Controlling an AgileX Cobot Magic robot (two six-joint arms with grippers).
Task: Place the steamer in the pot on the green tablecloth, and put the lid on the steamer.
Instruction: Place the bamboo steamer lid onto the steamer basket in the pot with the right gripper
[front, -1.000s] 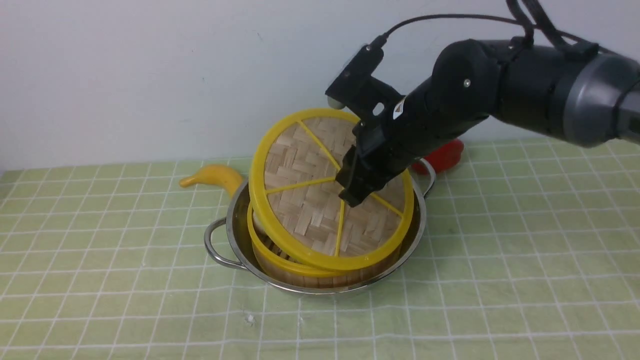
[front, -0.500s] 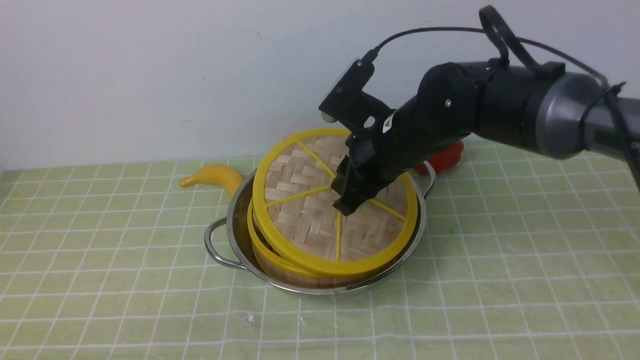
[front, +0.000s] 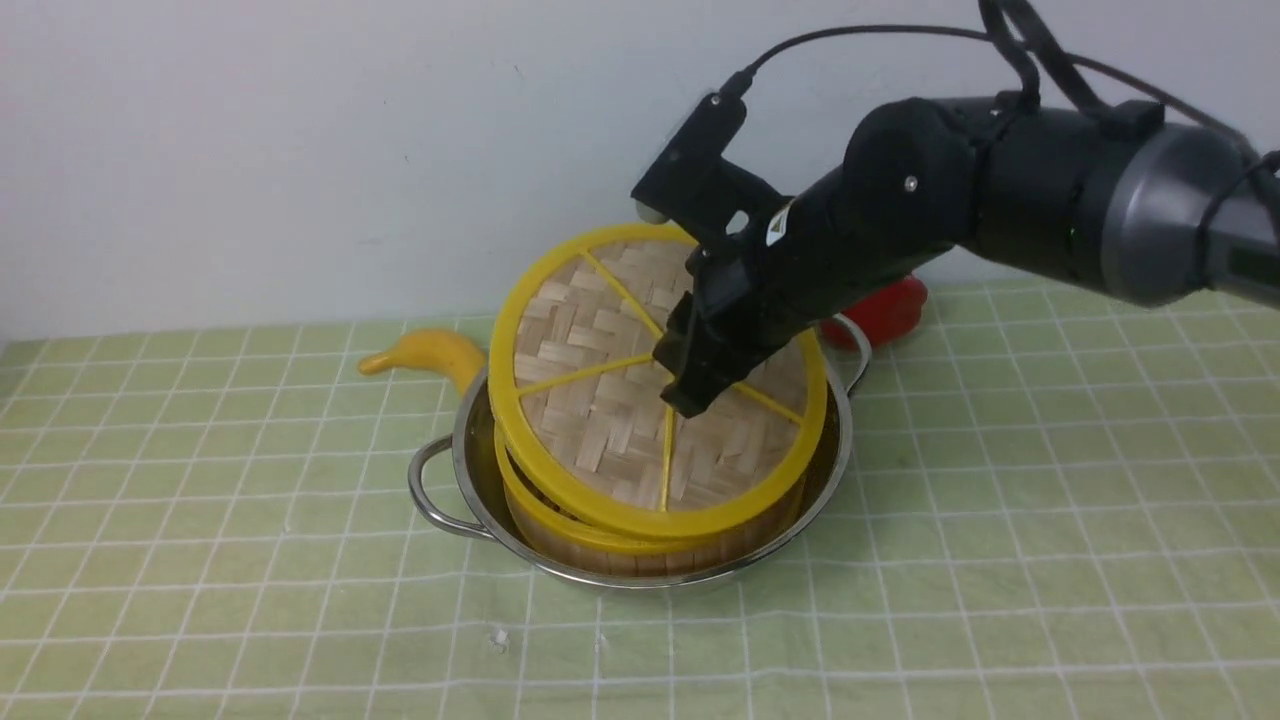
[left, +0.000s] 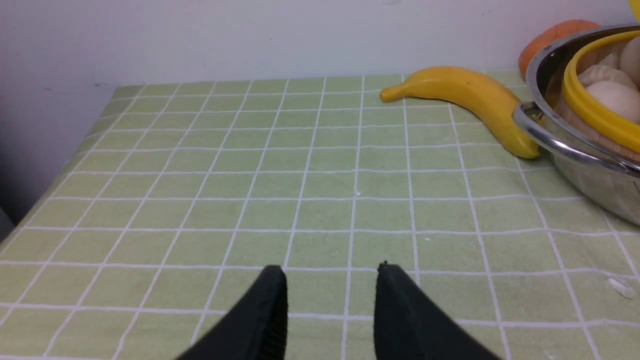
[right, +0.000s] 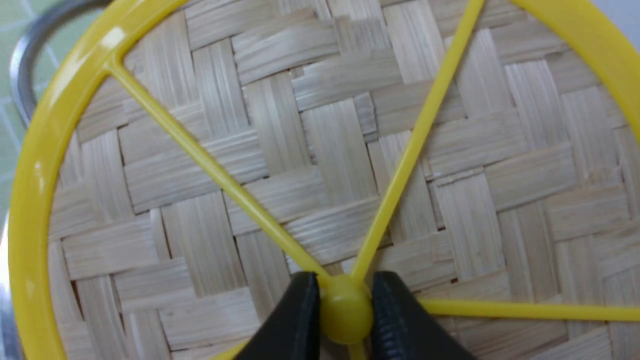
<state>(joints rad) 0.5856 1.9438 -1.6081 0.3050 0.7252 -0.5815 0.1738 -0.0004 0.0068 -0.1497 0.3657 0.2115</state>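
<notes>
The steel pot (front: 442, 497) stands on the green tablecloth (front: 1000, 500) with the steamer (front: 620, 552) inside it. The lid (front: 590, 400) hangs tilted over the steamer, its near edge down by the steamer's yellow rim and its far edge raised. My right gripper (front: 688, 398) is shut on the lid's central hub (right: 346, 312), one finger on each side. In the left wrist view the pot (left: 575, 150), the steamer's rim (left: 590, 111) and its pale buns (left: 616, 97) show at one edge. My left gripper (left: 331, 272) is open over bare cloth, away from the pot.
A yellow banana (front: 425, 352) lies on the cloth against the pot's far left side. A red-orange object (front: 888, 310) sits behind the pot on the right, partly hidden by my right arm. A pale wall runs along the table's far edge.
The right gripper lowered the lid toward the steamer, then tipped its far edge up again and shifted it slightly left. It has kept its hold on the hub.
</notes>
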